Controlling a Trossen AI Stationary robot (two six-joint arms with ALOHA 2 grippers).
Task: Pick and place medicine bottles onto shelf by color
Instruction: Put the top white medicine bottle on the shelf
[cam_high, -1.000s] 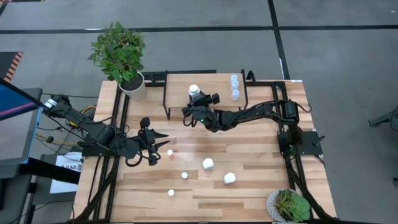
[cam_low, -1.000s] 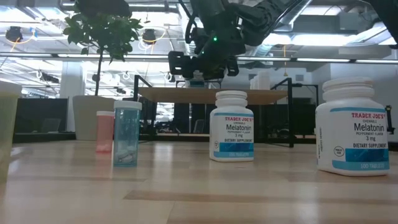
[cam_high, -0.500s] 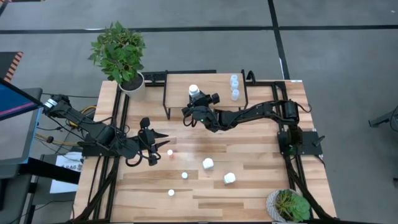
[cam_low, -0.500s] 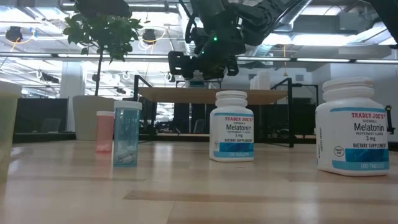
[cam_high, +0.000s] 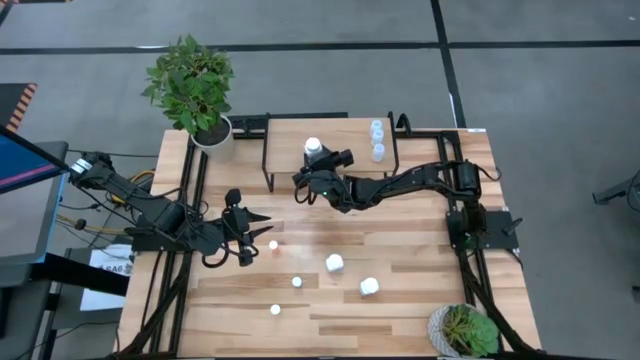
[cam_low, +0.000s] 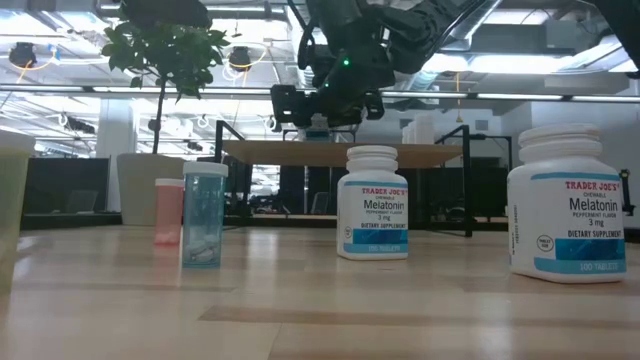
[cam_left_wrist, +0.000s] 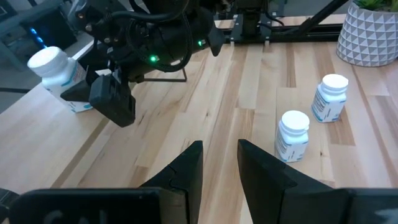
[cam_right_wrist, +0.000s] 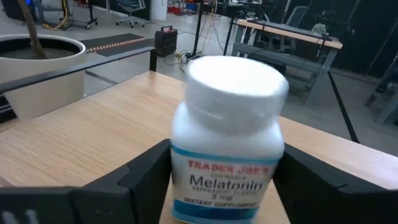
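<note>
A white medicine bottle (cam_high: 313, 148) with a blue label stands on the shelf (cam_high: 345, 135), near its front edge. My right gripper (cam_high: 313, 160) reaches to it level from the near side, one finger on each side of the body (cam_right_wrist: 227, 180). Three pale blue bottles (cam_high: 377, 140) stand at the shelf's right end. On the table below stand two white bottles (cam_high: 334, 263) (cam_high: 369, 287) and three small ones (cam_high: 272, 244) (cam_high: 297, 282) (cam_high: 275, 309). My left gripper (cam_high: 258, 232) hovers at the table's left, open with nothing between its fingers (cam_left_wrist: 189, 168). My right gripper's fingers (cam_right_wrist: 146, 177) lie close against the two sides of the white bottle's body (cam_right_wrist: 180, 168), below the cap, coming level from the table's near side. Whether they touch it I cannot tell. The bottle stands upright with its base on the shelf top (cam_right_wrist: 93, 130).
A potted plant (cam_high: 190, 85) stands at the table's far left corner and another (cam_high: 462, 330) at the near right. Black metal frames (cam_high: 190, 200) run along both table sides. Bare wood lies between the shelf and the loose bottles.
</note>
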